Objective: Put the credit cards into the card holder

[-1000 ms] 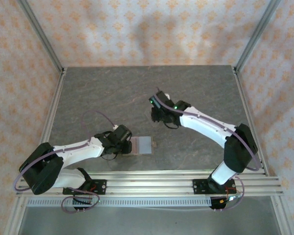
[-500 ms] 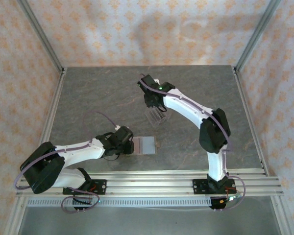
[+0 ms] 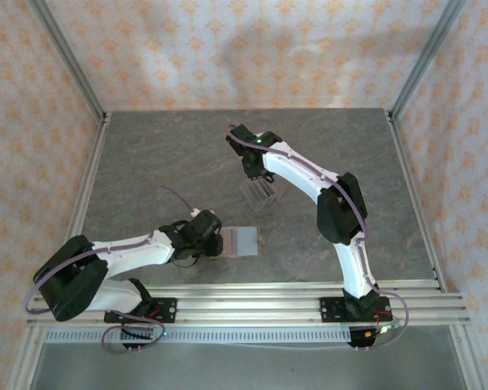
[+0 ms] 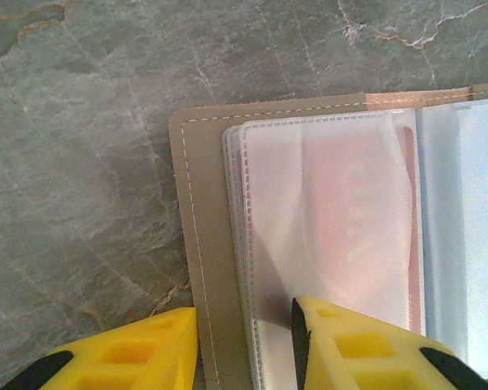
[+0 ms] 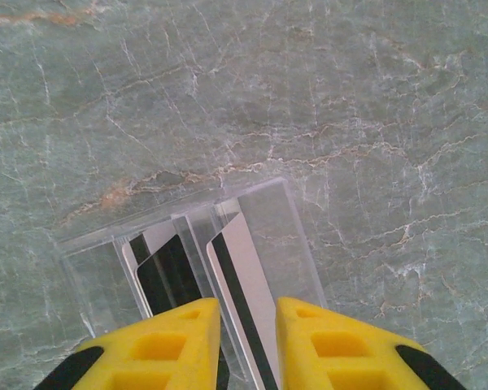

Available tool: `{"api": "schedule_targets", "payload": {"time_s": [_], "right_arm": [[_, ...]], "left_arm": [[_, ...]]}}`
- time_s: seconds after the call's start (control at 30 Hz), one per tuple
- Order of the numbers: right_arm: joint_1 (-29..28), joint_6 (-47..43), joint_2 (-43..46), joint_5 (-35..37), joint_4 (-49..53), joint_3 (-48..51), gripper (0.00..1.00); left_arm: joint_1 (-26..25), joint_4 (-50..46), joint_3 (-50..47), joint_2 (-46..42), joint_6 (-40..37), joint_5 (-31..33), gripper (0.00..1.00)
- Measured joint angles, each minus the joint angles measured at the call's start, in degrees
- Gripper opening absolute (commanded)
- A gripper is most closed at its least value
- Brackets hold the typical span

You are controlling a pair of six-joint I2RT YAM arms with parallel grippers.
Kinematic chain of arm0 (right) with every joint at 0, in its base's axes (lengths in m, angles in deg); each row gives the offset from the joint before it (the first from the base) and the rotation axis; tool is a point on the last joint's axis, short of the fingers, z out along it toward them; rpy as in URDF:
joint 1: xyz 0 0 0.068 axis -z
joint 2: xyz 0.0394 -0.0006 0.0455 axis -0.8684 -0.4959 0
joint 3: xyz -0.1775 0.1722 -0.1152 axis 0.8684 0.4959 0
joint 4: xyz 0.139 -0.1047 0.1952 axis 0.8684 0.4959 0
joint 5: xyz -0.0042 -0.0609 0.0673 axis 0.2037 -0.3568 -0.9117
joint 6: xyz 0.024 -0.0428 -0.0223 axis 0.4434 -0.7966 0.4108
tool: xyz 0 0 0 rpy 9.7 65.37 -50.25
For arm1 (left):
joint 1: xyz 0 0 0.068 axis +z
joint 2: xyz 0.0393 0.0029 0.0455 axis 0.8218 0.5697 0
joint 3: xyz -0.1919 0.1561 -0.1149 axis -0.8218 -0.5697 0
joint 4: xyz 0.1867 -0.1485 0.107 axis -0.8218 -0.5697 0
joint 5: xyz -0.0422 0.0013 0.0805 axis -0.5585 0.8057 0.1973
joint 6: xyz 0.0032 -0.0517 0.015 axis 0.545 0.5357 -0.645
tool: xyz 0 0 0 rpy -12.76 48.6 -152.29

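Observation:
The card holder (image 3: 242,241) lies open on the table near the front. Its tan cover (image 4: 202,244) and clear sleeves (image 4: 325,227) over a reddish inside show in the left wrist view. My left gripper (image 3: 215,241) (image 4: 244,321) is open and straddles the holder's left edge, with one fingertip (image 4: 342,333) on the sleeves. The credit cards stand in a clear slotted stand (image 3: 260,192) (image 5: 286,215). A pale card with a black stripe (image 5: 246,280) stands between the fingers of my right gripper (image 3: 254,172) (image 5: 248,313), which is open a narrow gap. A dark card (image 5: 167,272) stands to its left.
Metal frame rails (image 3: 85,187) run along the sides of the grey stone-patterned table (image 3: 171,154), and patterned walls stand behind. The right arm's elbow (image 3: 337,207) rises high over the table's right half.
The right arm swung toward the back from the table's middle until its gripper stood over the clear stand, and its jaws narrowed a little. The left arm and the holder shifted slightly to the right.

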State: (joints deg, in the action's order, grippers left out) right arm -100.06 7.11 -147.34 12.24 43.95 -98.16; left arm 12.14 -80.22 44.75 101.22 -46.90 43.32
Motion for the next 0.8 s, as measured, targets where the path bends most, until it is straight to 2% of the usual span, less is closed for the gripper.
{"api": "schedule_targets", "payload": {"time_s": [0.63,0.8], "right_arm": [[1.2,-0.6,-0.9,-2.8,-0.5,2.4,0.20],[1.3,-0.7,-0.9,-3.6,-1.0,2.9,0.26]], "left_arm": [[0.0,0.0,0.0,0.0,0.0,0.1,0.35],[0.0,0.0,0.0,0.0,0.0,0.2,0.35]]}}
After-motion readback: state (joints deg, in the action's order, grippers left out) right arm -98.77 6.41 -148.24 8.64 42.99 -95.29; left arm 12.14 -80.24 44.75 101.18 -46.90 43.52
